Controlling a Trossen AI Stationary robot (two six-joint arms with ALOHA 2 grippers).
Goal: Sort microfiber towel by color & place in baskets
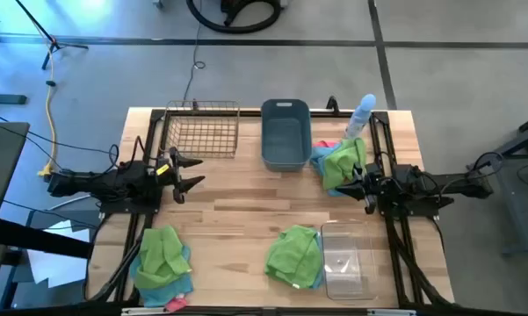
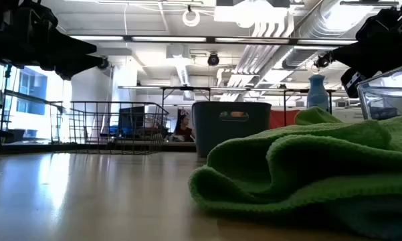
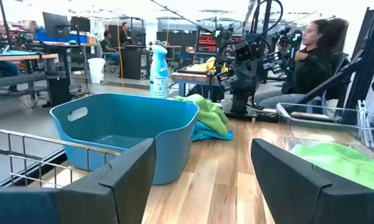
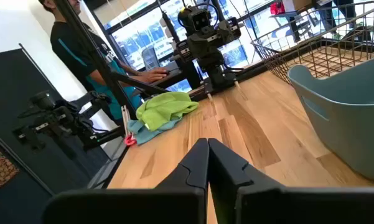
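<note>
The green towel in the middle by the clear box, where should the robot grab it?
Best guess: pinch the raised fold on top of the green towel, coming straight down. It lies crumpled, so the low view shows thick ridges to catch, while its edges lie flat on the table. The clear box touches one side, so avoid that side.

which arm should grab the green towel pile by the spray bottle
Right, likely. The right pincer sits at that green towel pile beside the spray bottle, though shut; the open left pincer waits across the table near the wire basket.
</note>
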